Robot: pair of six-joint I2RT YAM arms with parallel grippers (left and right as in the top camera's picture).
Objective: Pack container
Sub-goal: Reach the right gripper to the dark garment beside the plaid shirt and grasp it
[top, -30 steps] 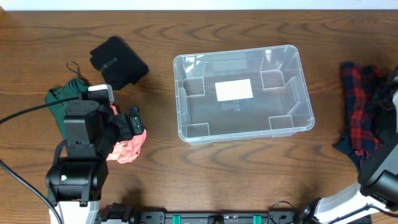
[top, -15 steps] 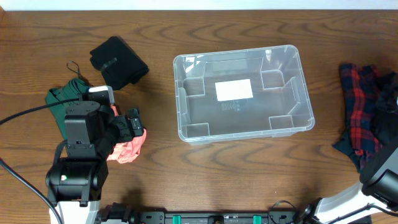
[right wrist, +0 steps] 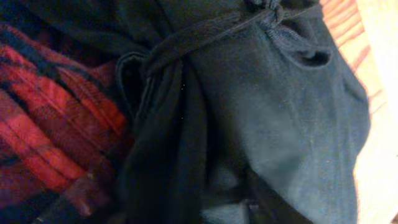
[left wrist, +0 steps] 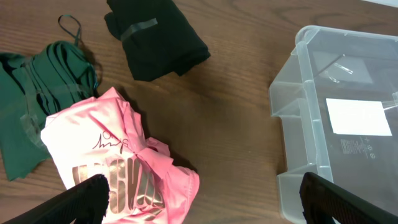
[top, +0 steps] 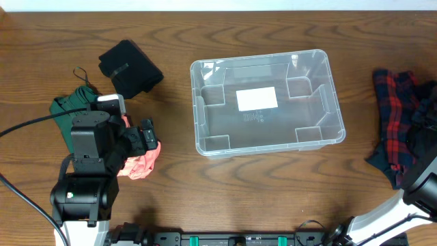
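At the table's (top: 177, 27) left, the left claw (left wrist: 208, 202) hangs spread wide, holding nothing, above a pink shirt (left wrist: 118, 162). The container (top: 266, 102) sits mid-table, upright: clear, colourless, rectangular, round-cornered, with moulded inner notches and a white label (top: 257, 98) on its floor. Far right, the right claw (top: 429, 119) is down among plaid and black clothing (top: 392, 116); its grip I cannot tell.

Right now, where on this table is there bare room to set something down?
Bare wood lies between the black cloth and the container, between the container and the plaid shirt, and on the container's robot side. The container holds nothing. Crowded: the left, where green cloth and pink shirt touch.
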